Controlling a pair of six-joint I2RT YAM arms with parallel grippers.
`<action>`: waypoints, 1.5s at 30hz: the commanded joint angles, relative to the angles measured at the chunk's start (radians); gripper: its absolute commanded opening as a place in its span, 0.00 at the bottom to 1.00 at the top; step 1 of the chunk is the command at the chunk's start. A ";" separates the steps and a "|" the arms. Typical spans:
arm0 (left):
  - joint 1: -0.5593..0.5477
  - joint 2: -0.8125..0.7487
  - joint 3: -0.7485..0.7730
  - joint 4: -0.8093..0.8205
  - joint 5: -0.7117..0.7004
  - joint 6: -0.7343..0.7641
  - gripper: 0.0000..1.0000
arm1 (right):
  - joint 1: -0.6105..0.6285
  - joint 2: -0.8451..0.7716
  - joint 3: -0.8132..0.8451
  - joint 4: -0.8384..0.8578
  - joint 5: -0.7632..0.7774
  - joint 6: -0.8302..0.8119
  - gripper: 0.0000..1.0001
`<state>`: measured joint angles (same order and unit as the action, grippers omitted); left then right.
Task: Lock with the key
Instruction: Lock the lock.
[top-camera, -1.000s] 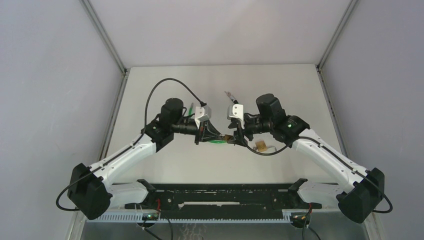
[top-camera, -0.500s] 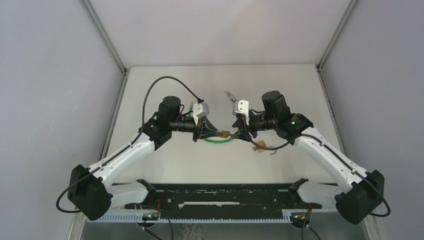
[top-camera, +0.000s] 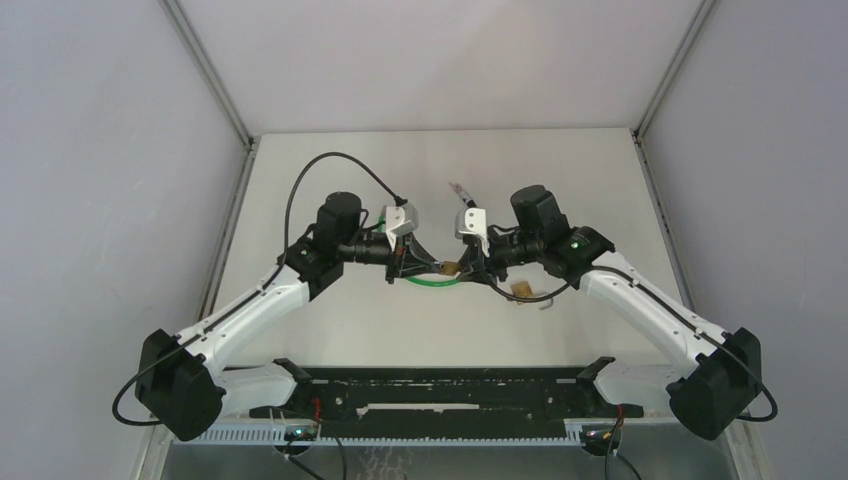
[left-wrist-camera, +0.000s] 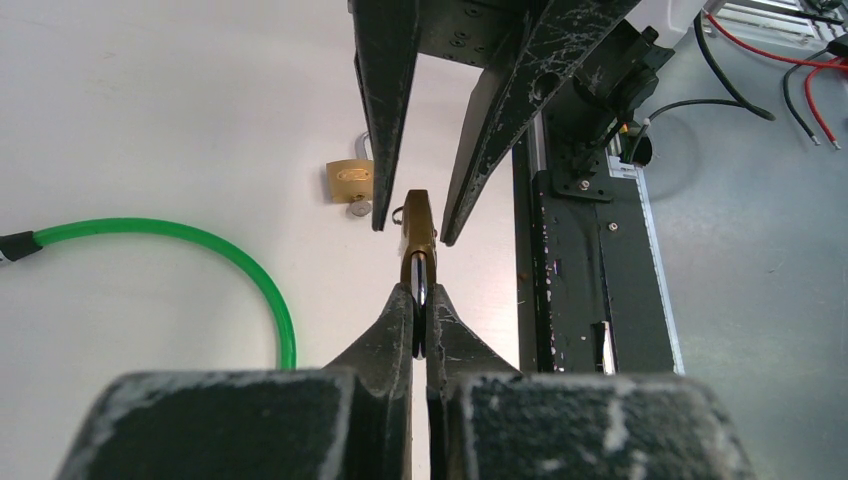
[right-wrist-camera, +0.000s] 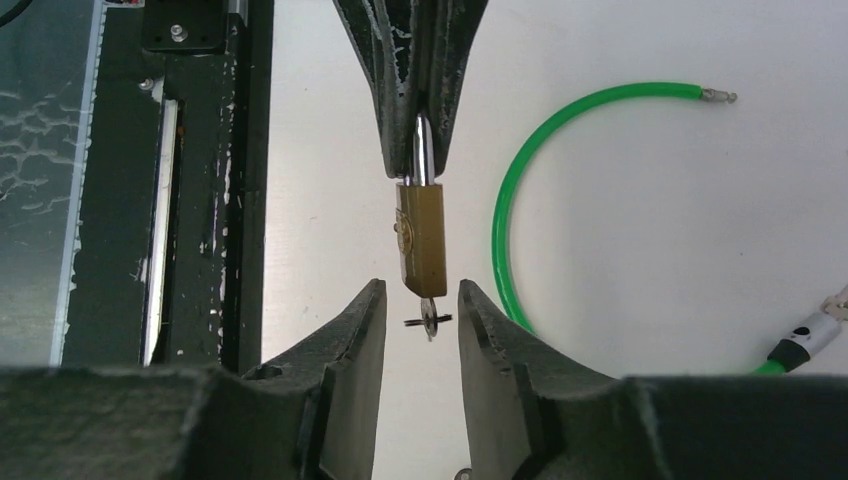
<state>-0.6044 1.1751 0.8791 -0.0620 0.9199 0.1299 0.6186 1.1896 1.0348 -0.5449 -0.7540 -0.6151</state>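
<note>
My left gripper (left-wrist-camera: 420, 300) is shut on the steel shackle of a brass padlock (right-wrist-camera: 421, 236) and holds it above the table, body pointing at the right gripper. The padlock also shows in the top view (top-camera: 451, 267) and the left wrist view (left-wrist-camera: 416, 232). A key (right-wrist-camera: 429, 318) with a small ring sticks out of the padlock's bottom. My right gripper (right-wrist-camera: 421, 305) is open, its fingertips either side of the key and the lock's lower end, not touching. The two grippers meet tip to tip in the top view, the left (top-camera: 436, 266) and the right (top-camera: 472, 270).
A green cable loop (top-camera: 432, 283) lies on the table under the grippers. A second brass padlock (top-camera: 522, 290) with keys lies on the table under the right arm, also in the left wrist view (left-wrist-camera: 350, 178). A small connector (top-camera: 458, 189) lies farther back. The black rail (top-camera: 440, 392) runs along the near edge.
The right gripper has moved left, back toward the padlock, so its open fingers now straddle the key. The left gripper, which shifted back earlier, has held still with the padlock.
</note>
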 joint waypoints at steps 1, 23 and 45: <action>0.003 -0.032 0.054 0.064 0.027 -0.012 0.00 | 0.016 0.004 0.000 0.009 -0.009 -0.017 0.37; 0.038 -0.062 0.049 0.068 0.014 0.034 0.00 | -0.022 0.008 0.001 -0.007 0.066 -0.061 0.00; 0.094 -0.092 0.180 -0.193 -0.099 0.231 0.00 | -0.154 0.015 0.002 0.148 0.208 0.175 0.00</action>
<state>-0.5278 1.1122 0.9077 -0.1299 0.8665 0.2153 0.4999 1.2091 1.0340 -0.5011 -0.5823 -0.5610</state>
